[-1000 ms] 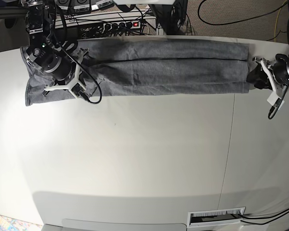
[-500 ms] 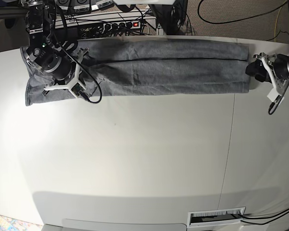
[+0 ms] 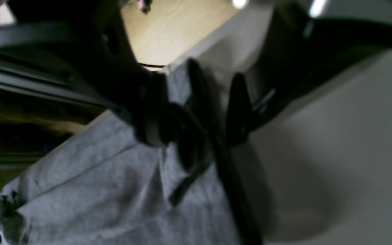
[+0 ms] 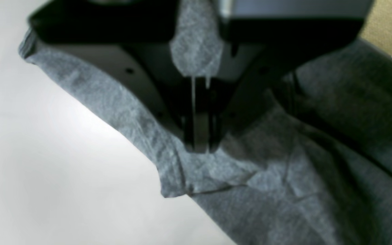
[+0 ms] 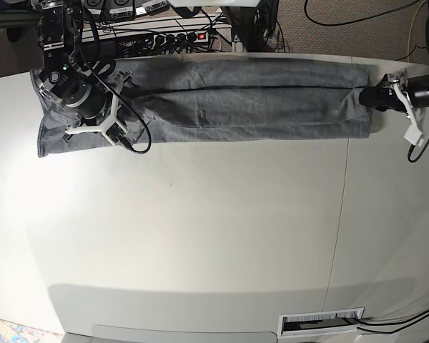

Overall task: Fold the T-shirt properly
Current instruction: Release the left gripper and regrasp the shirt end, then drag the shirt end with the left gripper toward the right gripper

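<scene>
The grey T-shirt (image 5: 236,100) lies folded into a long strip across the far part of the white table (image 5: 200,229). My right gripper (image 5: 93,130) rests on its left end. In the right wrist view its jaws (image 4: 199,136) are closed together and pinch the cloth (image 4: 267,177) near a corner, with creases running out from the tips. My left gripper (image 5: 370,96) is at the middle of the shirt's right edge. In the blurred left wrist view its dark fingers (image 3: 197,102) stand a little apart on either side of the cloth's edge (image 3: 114,190).
A power strip (image 5: 189,36) with a red light and tangled cables sits behind the table's far edge. A black cable loop (image 5: 139,139) hangs from the right arm over the shirt. A slot (image 5: 322,323) is at the near edge.
My left gripper has moved a little, staying near the middle of the shirt's right edge. The right arm and the shirt have not moved.
</scene>
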